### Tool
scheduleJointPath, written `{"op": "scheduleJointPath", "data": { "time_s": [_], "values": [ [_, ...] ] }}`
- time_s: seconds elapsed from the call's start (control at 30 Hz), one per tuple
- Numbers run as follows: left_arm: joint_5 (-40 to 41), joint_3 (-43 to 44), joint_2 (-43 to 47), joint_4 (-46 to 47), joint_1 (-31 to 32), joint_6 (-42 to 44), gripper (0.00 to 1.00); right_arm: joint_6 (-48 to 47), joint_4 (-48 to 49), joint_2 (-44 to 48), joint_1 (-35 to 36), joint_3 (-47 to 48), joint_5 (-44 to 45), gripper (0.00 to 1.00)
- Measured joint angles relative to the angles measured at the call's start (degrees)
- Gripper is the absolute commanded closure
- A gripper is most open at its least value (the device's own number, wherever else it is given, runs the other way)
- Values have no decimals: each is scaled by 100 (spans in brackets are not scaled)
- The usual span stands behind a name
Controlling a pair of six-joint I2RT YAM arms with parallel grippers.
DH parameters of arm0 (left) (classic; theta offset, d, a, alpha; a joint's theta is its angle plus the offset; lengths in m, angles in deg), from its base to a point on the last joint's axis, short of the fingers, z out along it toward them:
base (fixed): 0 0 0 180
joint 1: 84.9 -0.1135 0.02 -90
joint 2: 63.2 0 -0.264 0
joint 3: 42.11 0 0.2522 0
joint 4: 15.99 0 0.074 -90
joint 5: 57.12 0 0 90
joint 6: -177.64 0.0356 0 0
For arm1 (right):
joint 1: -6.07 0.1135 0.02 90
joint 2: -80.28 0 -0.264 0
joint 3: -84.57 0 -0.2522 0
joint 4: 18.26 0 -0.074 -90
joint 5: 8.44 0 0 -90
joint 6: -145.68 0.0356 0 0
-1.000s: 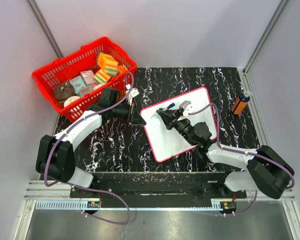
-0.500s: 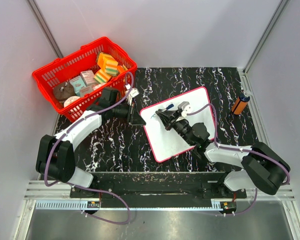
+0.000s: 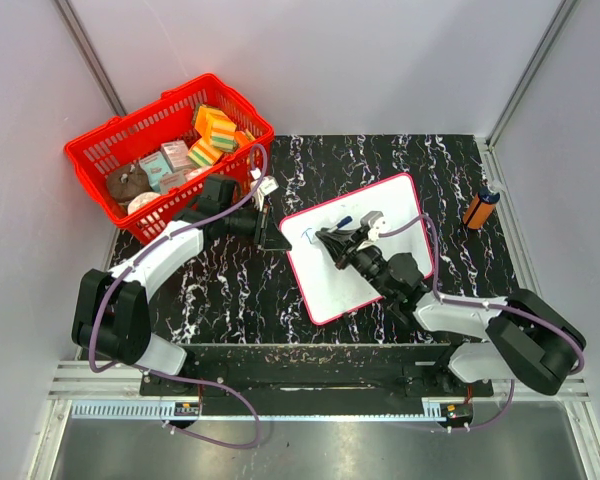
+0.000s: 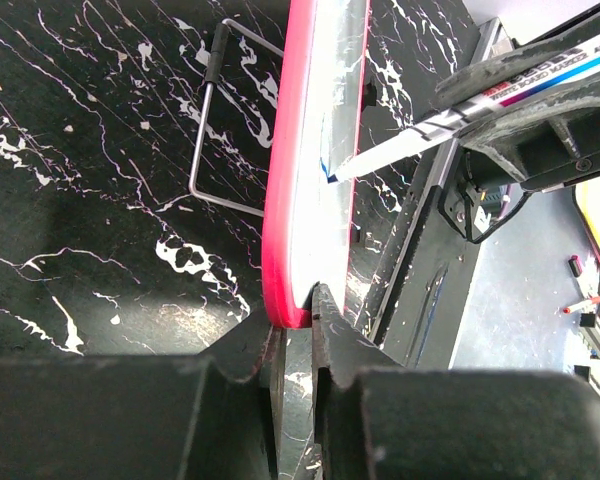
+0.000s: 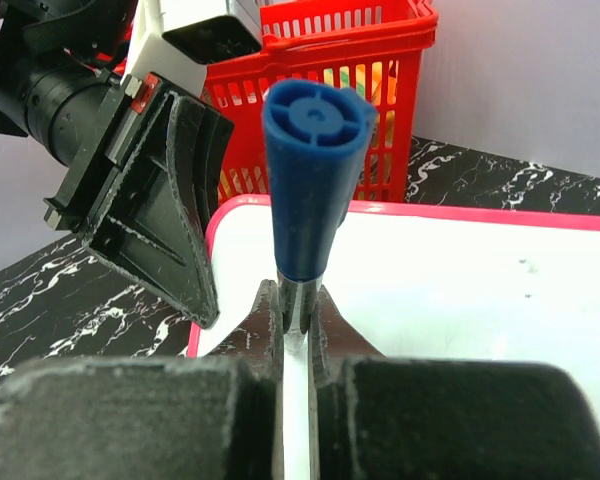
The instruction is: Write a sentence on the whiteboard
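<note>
Whiteboard (image 3: 330,288) stands propped up on the bench (image 3: 230,290), its left edge clamped by the left hand (image 4: 298,300). A marker (image 4: 450,120) is clamped in the right hand (image 5: 298,300), tip at the board. Of the sentence (image 3: 308,237) only a short blue stroke is seen; nearly all is judged outstanding.

Noting the whiteboard (image 3: 330,290) propped up on the desk (image 3: 230,290), right of centre — basket (image 3: 130,128) sitting behind it to the far left, small cylinder (image 3: 480,210) sitting to its right; left pincer (image 3: 278,236) at the board's left edge, right pincer (image 3: 330,238) and marker (image 3: 344,219) over it.
</note>
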Motion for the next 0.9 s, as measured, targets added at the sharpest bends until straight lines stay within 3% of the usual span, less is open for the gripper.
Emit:
{"op": "scheduleJointPath", "data": {
  "time_s": [0.9],
  "values": [
    [17, 0, -2, -13, -2, 31, 100, -72, -293, 446, 0, 68, 426, 100]
  ]
}}
